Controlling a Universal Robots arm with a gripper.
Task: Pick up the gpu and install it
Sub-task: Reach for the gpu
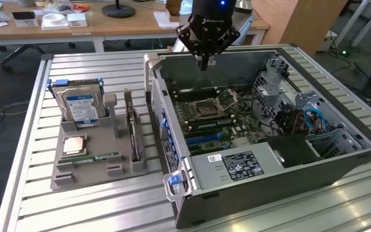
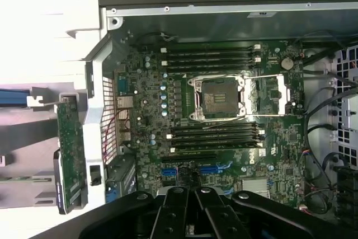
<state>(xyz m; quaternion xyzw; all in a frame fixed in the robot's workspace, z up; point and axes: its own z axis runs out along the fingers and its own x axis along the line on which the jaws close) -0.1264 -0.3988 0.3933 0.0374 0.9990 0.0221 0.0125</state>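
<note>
Claw (image 1: 204,65) pinched shut (empty) above case (image 1: 330,166); gpu (image 1: 133,128) stands in holder (image 1: 118,167), drive label (image 1: 82,107) illegible.

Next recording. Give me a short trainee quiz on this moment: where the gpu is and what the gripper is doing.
1. True or false: the gpu is installed inside the computer case.
2. The gripper hangs over: A) the hard drive, B) the computer case, C) the desk behind.
3. Fill in: the gripper's jaws are ____.

Key
1. False. It stands on edge in the gray holder beside the case.
2. B.
3. Shut, with nothing held.
</note>
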